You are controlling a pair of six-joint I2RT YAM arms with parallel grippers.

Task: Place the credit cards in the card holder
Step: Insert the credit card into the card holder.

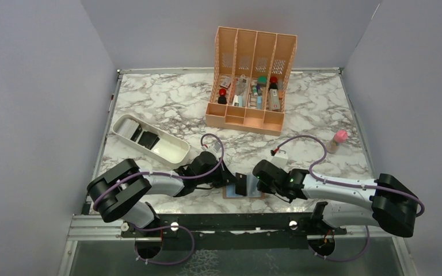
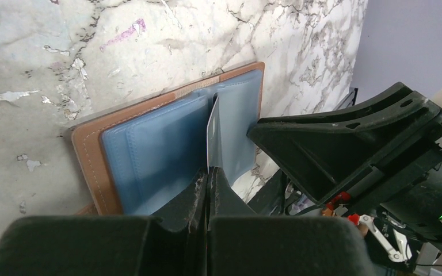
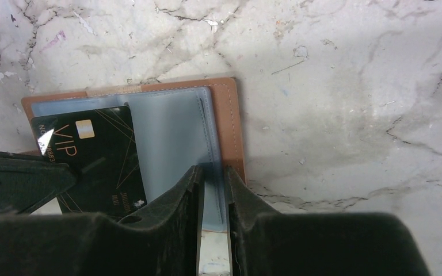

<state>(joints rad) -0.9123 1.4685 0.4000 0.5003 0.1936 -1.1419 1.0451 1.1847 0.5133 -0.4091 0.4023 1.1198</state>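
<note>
The card holder lies open near the table's front edge, brown outside and light blue inside. My left gripper is shut on a black credit card marked VIP. It holds the card on edge over the holder's middle, and the card shows as a thin line in the left wrist view. My right gripper reaches in from the right. Its jaws stand a narrow gap apart astride the stitched edge of the blue pocket. In the top view both grippers meet over the holder.
A white oblong tray with flat dark and light cards stands at the left. A tall peach organizer with small items is at the back. A pink-capped bottle stands at the right. The holder lies close to the front rail.
</note>
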